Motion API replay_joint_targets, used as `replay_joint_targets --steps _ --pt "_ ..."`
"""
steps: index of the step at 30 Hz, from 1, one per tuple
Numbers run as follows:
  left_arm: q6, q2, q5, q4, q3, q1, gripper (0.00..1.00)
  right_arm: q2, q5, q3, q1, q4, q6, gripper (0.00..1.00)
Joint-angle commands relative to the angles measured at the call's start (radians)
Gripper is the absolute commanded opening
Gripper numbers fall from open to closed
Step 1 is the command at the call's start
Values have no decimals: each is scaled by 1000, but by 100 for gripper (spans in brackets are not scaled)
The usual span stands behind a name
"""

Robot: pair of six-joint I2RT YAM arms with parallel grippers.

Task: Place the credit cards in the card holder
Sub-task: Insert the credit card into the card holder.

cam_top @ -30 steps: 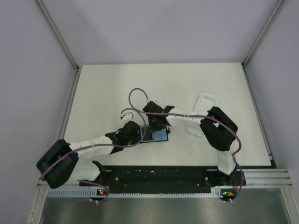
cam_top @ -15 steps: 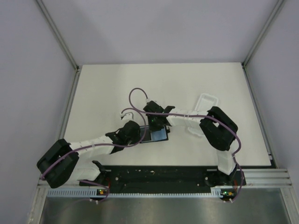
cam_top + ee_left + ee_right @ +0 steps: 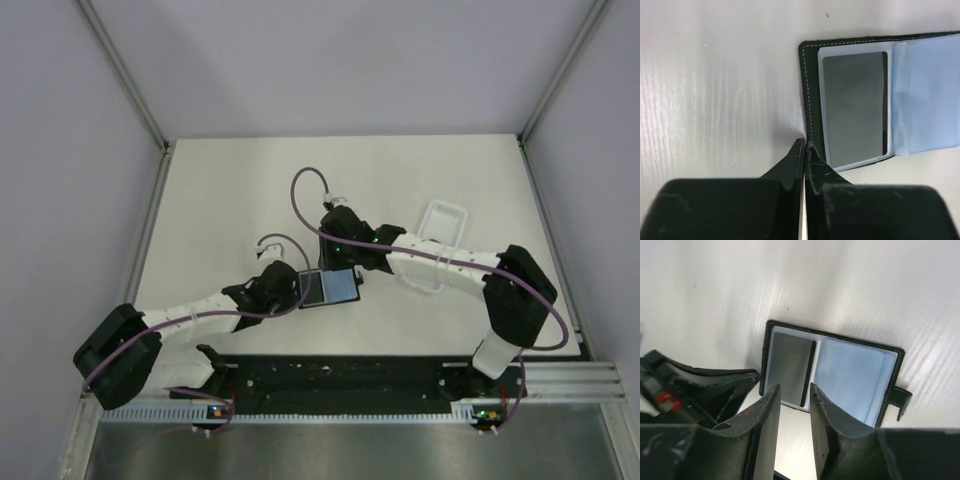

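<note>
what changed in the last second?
The right gripper lifted almost straight up off the wallet, and its jaws parted with nothing between them. A card sits in the wallet's sleeve. Unchanged: the wallet lies open in the same spot, and the left gripper is shut at the wallet's edge.

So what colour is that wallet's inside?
Pale blue-grey; the card holder shows it best in the left wrist view.
</note>
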Motion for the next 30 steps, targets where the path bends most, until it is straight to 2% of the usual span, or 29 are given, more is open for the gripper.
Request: replay_joint_targets --steps 1,4,5,6,10,16,18,19,20,24,25,27,30 --pt "1 -62 1 -85 -18 -6 0 -149 117 -25 -4 12 -15 34" --pt "15 -108 -13 -128 2 -6 3 -235 202 -88 -44 2 -17 46" --pt "19 -124 -25 -141 9 -7 7 -261 196 -111 -73 3 -12 54" --pt "26 -140 -44 -153 17 -6 16 -284 176 -140 -114 5 -6 55" --pt "64 -206 -91 -191 61 2 43 -378 113 -234 -233 29 -66 57" --pt "118 -249 -127 -225 118 22 65 -452 164 -274 -268 -24 -135 54" --pt "122 -259 -139 -249 132 40 80 -464 113 -280 -281 -32 -135 53" --pt "124 -266 -140 -254 135 53 94 -467 84 -284 -281 -25 -135 52" --pt "130 -275 -140 -256 135 63 99 -470 40 -291 -281 -8 -135 50" --pt "154 -309 -110 -236 126 99 98 -465 -211 -353 -279 153 -120 40" --pt "161 -314 -102 -230 123 102 94 -462 -270 -372 -279 207 -103 36" --pt "167 -320 -88 -224 115 103 81 -446 -354 -410 -273 296 -60 29" --pt "171 -322 -75 -217 108 103 57 -398 -364 -410 -253 325 -40 23"
